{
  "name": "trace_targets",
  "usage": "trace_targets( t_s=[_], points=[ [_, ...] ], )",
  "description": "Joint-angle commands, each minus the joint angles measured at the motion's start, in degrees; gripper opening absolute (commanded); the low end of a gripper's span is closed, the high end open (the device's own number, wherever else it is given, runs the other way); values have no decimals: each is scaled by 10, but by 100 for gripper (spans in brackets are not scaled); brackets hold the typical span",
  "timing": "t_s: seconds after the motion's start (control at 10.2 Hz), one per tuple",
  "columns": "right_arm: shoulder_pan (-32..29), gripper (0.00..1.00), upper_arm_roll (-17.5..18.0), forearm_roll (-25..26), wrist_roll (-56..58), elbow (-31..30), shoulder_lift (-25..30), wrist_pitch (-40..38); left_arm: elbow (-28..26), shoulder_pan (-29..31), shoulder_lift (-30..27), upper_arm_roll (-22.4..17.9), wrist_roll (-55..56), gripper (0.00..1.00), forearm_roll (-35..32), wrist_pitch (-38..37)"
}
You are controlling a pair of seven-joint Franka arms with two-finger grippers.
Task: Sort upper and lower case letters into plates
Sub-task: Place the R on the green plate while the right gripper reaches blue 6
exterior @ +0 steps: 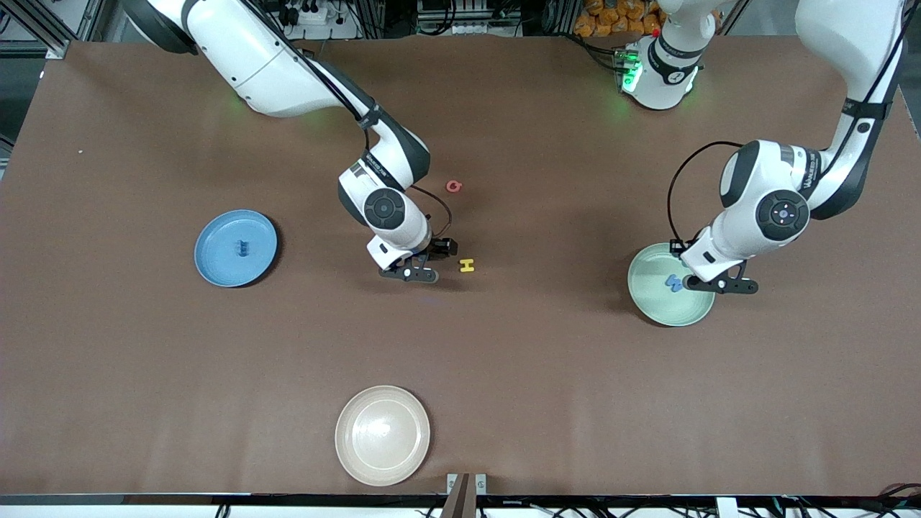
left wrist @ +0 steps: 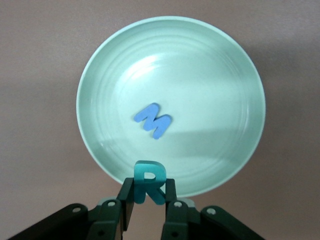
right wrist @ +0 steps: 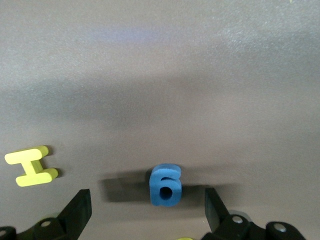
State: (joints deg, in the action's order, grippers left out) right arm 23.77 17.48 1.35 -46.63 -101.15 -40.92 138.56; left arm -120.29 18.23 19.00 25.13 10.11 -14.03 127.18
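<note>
Item: small foam letters, light, slightly squashy, thin, best pinched by their side edges. I am holding the teal R (left wrist: 149, 181) in the left gripper (left wrist: 148, 207), jaws clamped narrow on its lower half, over the rim of the mint plate (left wrist: 100, 65); a blue M (left wrist: 153, 120) is lying in that plate beneath. I am keeping the right gripper (right wrist: 146, 210) spread wide, low over the table, with the blue g (right wrist: 165, 185) standing between its fingers and the yellow H (right wrist: 32, 166) just beside. The red Q (exterior: 453, 186) is sitting apart. A dark blue letter (exterior: 245, 248) is resting in the blue plate (exterior: 216, 270).
</note>
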Motion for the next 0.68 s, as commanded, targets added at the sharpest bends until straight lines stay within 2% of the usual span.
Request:
trace_targets(
  t_s=[0.0,0.1,0.2,0.29,0.39,0.59],
  points=[
    [-2,95,4,16,-16,4,-6,3,8,-3,0,-2,-16,99,8,6],
    [-1,92,4,16,-16,3,-7,3,10,-6,-2,-1,-11,100,8,6],
    [-1,84,4,16,-16,3,-7,3,11,-8,-5,-1,-5,100,8,6],
    [-1,83,4,16,-15,4,-8,3,12,-17,-10,-1,-3,100,13,5],
    [-1,83,4,16,-15,3,-10,4,12,-29,-18,0,19,100,14,5],
    [-2,70,4,16,-15,-5,-10,6,13,-70,-31,5,109,100,14,5]
  ],
)
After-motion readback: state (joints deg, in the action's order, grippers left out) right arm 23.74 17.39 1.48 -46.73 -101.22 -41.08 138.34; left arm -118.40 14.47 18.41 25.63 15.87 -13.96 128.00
